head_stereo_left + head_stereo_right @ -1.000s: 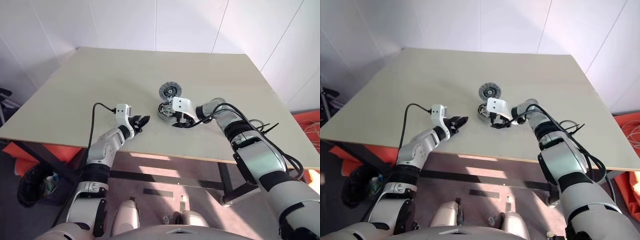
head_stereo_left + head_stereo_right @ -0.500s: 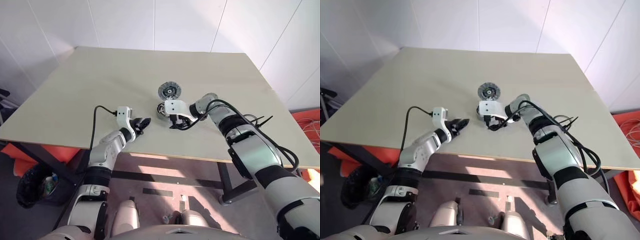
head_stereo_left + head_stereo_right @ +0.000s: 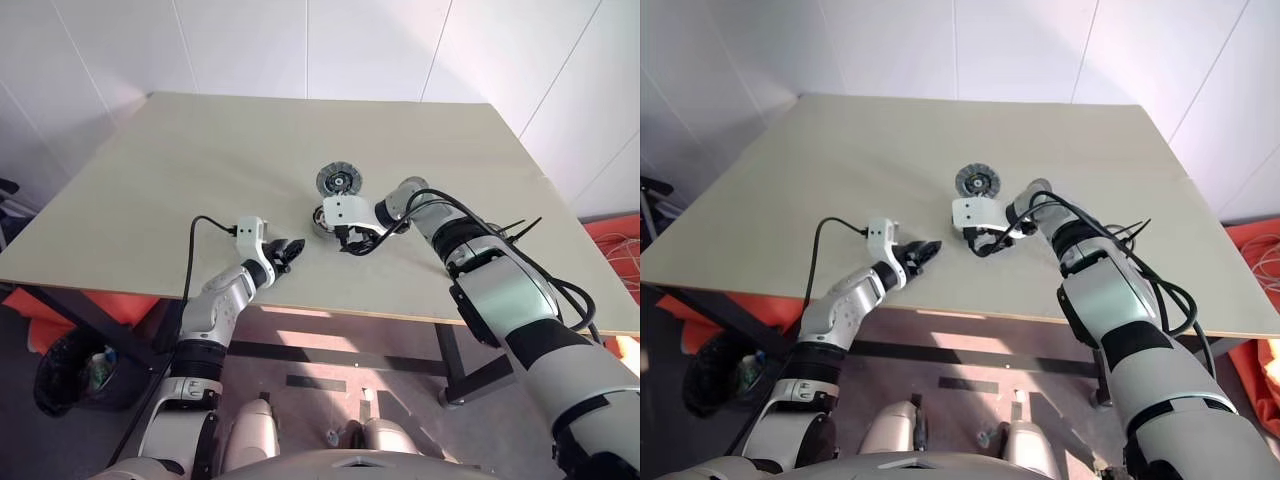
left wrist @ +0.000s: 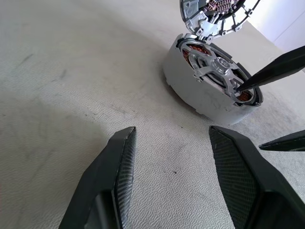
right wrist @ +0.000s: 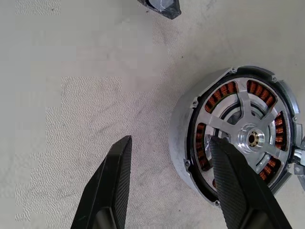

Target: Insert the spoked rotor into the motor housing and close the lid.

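The motor housing (image 5: 228, 138) stands on the table, a grey cup with coppery windings. The spoked rotor (image 5: 245, 131) lies inside it, silvery spokes and hub showing. The lid (image 3: 340, 181), a grey finned disc, is open just behind the housing and meets its rim at a tab (image 4: 205, 31). My right gripper (image 5: 169, 140) is open and empty, pointing down, with one finger (image 5: 233, 181) over the housing's near rim and the other on the table side. My left gripper (image 4: 172, 131) is open and empty, low over the table to the left of the housing (image 4: 209, 81).
The beige table (image 3: 200, 160) has its front edge (image 3: 300, 308) close below both grippers. A black cable (image 3: 195, 245) loops from my left wrist over that edge. More cables (image 3: 520, 232) hang along my right arm.
My right gripper has shifted left over the housing and rolled at the wrist, so its white block now covers part of the housing. The left gripper has crept slightly right and toward the front edge.
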You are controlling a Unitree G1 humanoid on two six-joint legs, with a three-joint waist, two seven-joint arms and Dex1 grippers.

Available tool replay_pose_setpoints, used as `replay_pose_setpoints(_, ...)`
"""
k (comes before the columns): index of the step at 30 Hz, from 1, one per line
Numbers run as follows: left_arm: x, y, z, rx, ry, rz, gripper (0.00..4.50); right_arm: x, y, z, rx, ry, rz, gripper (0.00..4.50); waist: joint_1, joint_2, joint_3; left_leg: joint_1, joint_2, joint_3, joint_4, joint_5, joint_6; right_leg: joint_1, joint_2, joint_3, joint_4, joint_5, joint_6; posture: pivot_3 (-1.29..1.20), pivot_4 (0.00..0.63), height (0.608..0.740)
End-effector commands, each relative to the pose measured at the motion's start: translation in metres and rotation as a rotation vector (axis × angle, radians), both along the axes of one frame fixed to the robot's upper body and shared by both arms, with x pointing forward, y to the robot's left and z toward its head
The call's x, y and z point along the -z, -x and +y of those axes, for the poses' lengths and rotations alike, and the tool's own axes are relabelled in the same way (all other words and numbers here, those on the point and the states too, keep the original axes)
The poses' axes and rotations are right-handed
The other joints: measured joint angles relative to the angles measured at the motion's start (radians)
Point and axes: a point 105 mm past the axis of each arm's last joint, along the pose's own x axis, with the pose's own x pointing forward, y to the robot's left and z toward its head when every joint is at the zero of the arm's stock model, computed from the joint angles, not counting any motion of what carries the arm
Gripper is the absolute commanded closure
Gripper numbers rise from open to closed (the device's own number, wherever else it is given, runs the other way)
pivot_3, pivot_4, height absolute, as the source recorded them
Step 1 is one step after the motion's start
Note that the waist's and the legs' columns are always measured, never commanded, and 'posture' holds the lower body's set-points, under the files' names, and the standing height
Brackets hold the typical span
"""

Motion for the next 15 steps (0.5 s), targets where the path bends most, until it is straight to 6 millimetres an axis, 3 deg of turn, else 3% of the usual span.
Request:
replay_pose_setpoints(1, -0.0161, -0.0035, -0.0005, -0.007, 0.015, -0.058, 1.93, -0.0163, -0.003, 0.0041, -0.048, 0.026, -0.037, 2.01, 0.0, 0.0, 0.0, 0.0, 0.0, 0.0, 0.0, 0.0, 0.0, 0.0, 0.0, 0.0, 0.0, 0.0, 0.0, 0.0, 0.0, 0.74)
replay_pose_setpoints(2, -0.0161, -0.0036, -0.0001, -0.009, 0.014, -0.059, 1.93, -0.0165, -0.0027, 0.0052, -0.052, 0.027, -0.035, 2.17, 0.0, 0.0, 0.0, 0.0, 0.0, 0.0, 0.0, 0.0, 0.0, 0.0, 0.0, 0.0, 0.0, 0.0, 0.0, 0.0, 0.0, 0.74)
replay_pose_setpoints(8, -0.0162, -0.0037, 0.0014, -0.015, 0.013, -0.06, 1.93, -0.0155, -0.0038, 0.0073, -0.045, 0.02, -0.047, 4.16, 0.0, 0.0, 0.0, 0.0, 0.001, 0.0, 0.0, 0.0, 0.0, 0.0, 0.0, 0.0, 0.0, 0.0, 0.0, 0.0, 0.0, 0.74)
replay_pose_setpoints(15, -0.0159, -0.0036, -0.0002, -0.008, 0.014, -0.057, 1.93, -0.016, -0.006, 0.0057, -0.035, 0.017, -0.067, 4.16, 0.0, 0.001, 0.001, 0.0, 0.001, 0.0, 0.0, 0.0, 0.0, -0.001, 0.001, 0.0, 0.001, 0.0, -0.001, 0.0, 0.0, 0.74)
